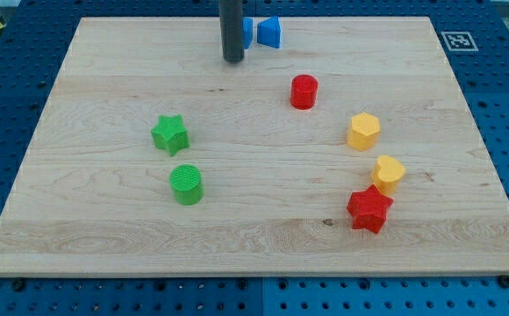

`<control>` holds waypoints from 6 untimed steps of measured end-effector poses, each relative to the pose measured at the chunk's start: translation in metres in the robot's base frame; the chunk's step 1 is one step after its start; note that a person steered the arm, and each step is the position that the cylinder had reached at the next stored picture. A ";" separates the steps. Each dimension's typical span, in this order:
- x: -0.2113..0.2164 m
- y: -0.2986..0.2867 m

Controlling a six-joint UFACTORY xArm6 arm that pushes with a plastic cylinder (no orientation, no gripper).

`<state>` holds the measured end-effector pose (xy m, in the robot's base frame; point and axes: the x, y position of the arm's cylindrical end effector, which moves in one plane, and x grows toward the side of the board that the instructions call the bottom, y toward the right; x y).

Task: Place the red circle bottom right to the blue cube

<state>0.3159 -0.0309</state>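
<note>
Red circle (304,91) upright — below-right of blue cube (269,32).

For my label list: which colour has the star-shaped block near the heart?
Red: the star, seen in the camera view.

My tip (233,60) beside blue cube (269,32), red circle (304,91) lower right.

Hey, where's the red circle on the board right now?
The red circle sits in the view's upper middle, below and right of the blue cube, up-left of the yellow hexagon; my tip is to its upper left.
</note>
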 end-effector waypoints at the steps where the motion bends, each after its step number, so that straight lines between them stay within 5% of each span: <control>1: 0.059 0.023; 2: 0.102 0.059; 6: 0.088 0.111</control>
<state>0.4038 0.0798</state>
